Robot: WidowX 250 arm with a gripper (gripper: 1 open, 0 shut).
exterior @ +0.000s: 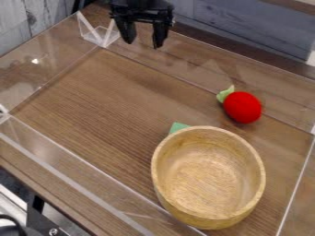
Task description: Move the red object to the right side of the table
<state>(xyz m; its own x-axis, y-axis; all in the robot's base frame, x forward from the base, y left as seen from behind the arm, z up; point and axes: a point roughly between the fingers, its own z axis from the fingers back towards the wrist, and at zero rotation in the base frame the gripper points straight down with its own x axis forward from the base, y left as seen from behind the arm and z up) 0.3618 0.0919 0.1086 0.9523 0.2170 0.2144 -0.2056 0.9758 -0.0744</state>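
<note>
The top edge of the frame cuts off my dark arm, and I can just make out the gripper (142, 41), small and blurry over the far end of the table (117, 115), its jaws spread wide with nothing between them. Part of something green (180, 127) is tucked beside the bowl (208, 178), too covered for me to name, while the bowl itself, round and of pale, smooth-looking wood, shows me no contents. The rounded red toy (244, 108) with its leafy green top sits on the brown wood grain beyond the bowl, apart from it.
</note>
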